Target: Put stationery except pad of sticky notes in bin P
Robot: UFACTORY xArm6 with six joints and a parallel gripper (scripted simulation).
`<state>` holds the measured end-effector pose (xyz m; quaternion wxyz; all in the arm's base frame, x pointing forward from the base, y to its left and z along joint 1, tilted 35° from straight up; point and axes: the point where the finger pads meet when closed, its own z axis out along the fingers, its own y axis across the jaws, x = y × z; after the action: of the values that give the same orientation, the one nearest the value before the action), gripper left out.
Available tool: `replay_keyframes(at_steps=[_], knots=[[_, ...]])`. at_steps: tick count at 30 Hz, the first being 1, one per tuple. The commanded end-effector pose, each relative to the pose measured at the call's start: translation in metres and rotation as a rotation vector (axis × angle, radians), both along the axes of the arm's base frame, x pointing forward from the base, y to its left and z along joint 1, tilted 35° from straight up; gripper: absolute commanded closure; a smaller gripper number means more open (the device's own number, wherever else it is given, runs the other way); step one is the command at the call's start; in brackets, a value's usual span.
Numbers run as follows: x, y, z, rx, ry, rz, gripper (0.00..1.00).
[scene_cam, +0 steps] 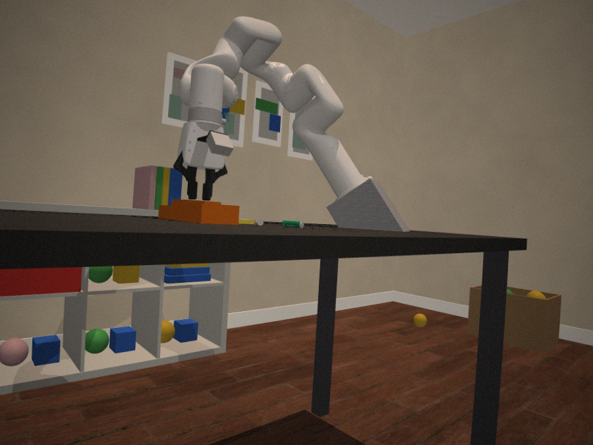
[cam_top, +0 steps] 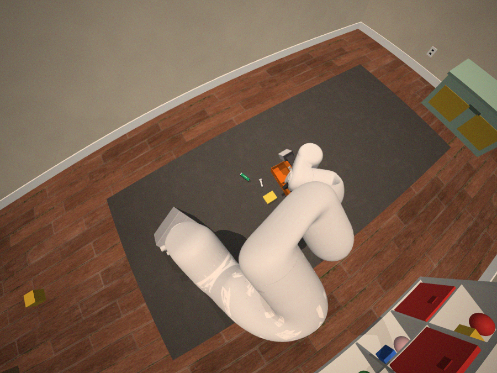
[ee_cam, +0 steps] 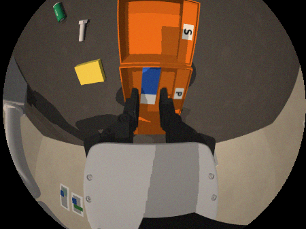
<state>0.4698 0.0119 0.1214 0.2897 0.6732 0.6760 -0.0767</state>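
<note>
My gripper (scene_cam: 200, 198) (ee_cam: 149, 96) is open a little, pointing down low over bin P (ee_cam: 166, 79). A blue eraser (ee_cam: 150, 81) with a white end is in bin P, below and between the fingertips, with narrow gaps on both sides. Its blue end is close to the wall beside bin S (ee_cam: 146, 28) (cam_top: 280, 169) (scene_cam: 220, 215), which holds nothing that I can see. The yellow pad of sticky notes (ee_cam: 90, 72) (cam_top: 269, 197) (scene_cam: 246, 221) lies on the table outside the bins. The fingers hide part of bin P.
A white bolt (ee_cam: 81, 30) (cam_top: 260, 182) (scene_cam: 259, 222) and a green battery (ee_cam: 59, 12) (cam_top: 244, 177) (scene_cam: 292, 224) lie on the dark table, on the same side of the bins as the pad. The arm's grey base (scene_cam: 368, 207) stands farther off.
</note>
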Motion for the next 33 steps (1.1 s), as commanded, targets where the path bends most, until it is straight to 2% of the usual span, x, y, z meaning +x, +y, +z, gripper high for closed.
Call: replay_keyframes(at_steps=[1,6,14,15,33], knots=[[-0.001,0.003,0.006,0.001,-0.003,0.001,0.71],[-0.005,0.010,0.017,0.001,-0.003,0.001,0.71],[-0.005,0.010,0.017,0.001,-0.003,0.001,0.71],[-0.006,0.012,0.020,0.001,-0.003,0.001,0.00],[-0.025,0.044,0.073,0.002,-0.003,0.001,0.00]])
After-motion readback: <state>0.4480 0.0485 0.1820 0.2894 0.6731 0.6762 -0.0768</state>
